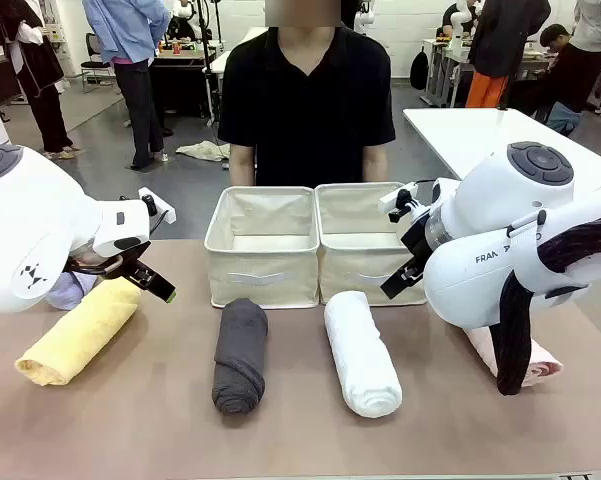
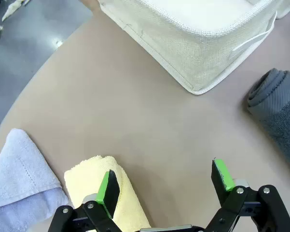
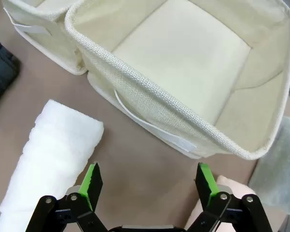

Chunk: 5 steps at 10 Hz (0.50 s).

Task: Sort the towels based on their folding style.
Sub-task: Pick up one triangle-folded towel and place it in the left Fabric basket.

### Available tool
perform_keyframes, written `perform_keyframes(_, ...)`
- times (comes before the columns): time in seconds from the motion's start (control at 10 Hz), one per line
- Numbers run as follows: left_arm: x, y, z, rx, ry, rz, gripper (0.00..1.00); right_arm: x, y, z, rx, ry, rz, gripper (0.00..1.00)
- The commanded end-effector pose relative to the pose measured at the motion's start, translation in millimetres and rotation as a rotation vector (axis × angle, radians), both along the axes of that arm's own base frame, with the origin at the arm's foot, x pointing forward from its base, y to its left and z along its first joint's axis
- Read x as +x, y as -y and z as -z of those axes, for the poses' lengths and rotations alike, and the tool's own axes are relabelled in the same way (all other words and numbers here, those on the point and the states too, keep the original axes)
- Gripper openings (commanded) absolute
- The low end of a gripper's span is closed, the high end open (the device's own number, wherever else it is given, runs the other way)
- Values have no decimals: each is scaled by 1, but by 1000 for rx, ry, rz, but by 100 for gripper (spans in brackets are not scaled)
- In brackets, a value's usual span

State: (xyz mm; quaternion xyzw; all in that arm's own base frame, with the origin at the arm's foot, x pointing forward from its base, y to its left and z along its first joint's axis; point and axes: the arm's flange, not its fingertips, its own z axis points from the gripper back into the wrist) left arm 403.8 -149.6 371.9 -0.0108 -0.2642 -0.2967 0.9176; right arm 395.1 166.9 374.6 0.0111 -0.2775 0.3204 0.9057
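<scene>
Closest to us, the dark grey towel (image 1: 240, 355) and the white towel (image 1: 361, 352) lie rolled side by side on the table (image 1: 140, 430), each pointing toward the two cream bins (image 1: 262, 245) behind them, which touch along one wall. Over on the left, the yellow towel (image 1: 78, 332) sits rolled at an angle, and the left gripper (image 2: 165, 181) hovers right above its far end, jaws spread wide and holding nothing, one green pad (image 2: 104, 189) over the roll. Tucked just beside that yellow roll is the lavender-blue towel (image 2: 19, 169), lying flat. On the right, the right gripper (image 3: 148, 180) also hangs open and empty, low in front of the right-hand bin, with the white roll off one finger and the pink towel (image 1: 545, 365) peeking out by the other. At that wrist view's edge there's a soft grey-green patch (image 3: 280, 169), probably the folded towel, though it's too blurred to be sure. A person (image 1: 305, 100) stands behind the bins.
</scene>
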Motion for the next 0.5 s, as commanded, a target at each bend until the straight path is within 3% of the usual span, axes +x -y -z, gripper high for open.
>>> perform_keyframes(0.0, 0, 0, 0, 0, 0, 0, 100, 0, 0, 0, 0, 0, 0, 100)
perform_keyframes(0.4, 0, 0, 0, 0, 0, 0, 100, 0, 0, 0, 0, 0, 0, 100)
